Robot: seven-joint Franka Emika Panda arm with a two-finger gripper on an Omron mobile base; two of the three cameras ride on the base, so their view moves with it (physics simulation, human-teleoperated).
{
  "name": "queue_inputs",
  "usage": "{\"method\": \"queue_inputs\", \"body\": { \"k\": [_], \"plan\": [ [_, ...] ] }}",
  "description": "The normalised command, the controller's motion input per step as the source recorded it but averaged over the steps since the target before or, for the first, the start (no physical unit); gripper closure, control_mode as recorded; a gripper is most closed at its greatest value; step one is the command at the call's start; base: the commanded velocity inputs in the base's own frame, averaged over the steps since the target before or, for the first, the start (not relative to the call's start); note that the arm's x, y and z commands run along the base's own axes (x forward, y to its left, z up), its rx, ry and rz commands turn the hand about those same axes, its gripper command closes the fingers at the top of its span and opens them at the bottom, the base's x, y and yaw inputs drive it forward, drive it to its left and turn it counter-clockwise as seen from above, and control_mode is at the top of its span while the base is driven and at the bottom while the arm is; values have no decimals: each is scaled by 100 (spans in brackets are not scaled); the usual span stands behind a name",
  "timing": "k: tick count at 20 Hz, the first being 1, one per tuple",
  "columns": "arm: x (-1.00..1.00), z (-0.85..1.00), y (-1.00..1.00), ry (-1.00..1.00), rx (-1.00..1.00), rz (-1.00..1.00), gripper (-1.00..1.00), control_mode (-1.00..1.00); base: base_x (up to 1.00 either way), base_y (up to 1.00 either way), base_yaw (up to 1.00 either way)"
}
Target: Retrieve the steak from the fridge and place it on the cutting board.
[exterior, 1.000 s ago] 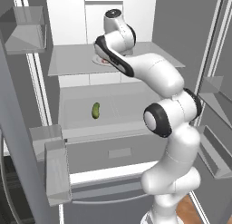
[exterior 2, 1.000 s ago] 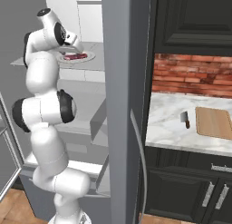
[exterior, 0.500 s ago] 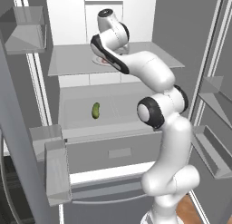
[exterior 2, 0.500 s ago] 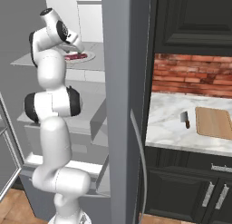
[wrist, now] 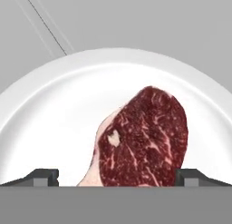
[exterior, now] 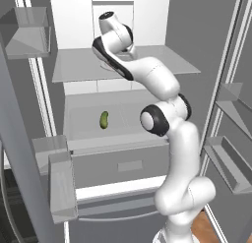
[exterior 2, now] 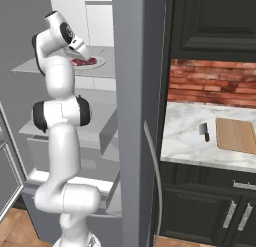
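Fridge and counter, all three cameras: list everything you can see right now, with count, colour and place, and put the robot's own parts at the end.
steak: one, red with pale fat, lying on the plate
plate: one, white, on the fridge's upper shelf
pickle: one, green, on the lower shelf
fridge: one, white and grey, doors open
door bins: several, pale grey, on both open doors
cutting board: one, light tan, on the marble counter at right
cleaver: one, grey blade with dark handle, left of the cutting board
cabinets: dark, above and below the counter
brick wall: red, behind the counter
arm: one, white with dark joints, reaching to the upper shelf
gripper: one, open, astride the steak's near end
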Motion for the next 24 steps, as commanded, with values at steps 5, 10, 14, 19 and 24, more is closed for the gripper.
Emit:
{"method": "queue_inputs", "body": {
  "k": [5, 10, 14, 19, 24],
  "plan": [
    [9, -25, 1, 2, 0, -16, -100, -100, 0, 0, 0],
    [0, -23, 3, 1, 0, -7, -100, -100, 0, 0, 0],
    [0, -12, 5, 0, 0, -5, 100, -100, 0, 0, 0],
    [0, 0, 0, -1, 0, -2, 100, -100, 0, 0, 0],
    [0, 29, 0, -11, 0, 4, 100, -100, 0, 0, 0]
  ]
}}
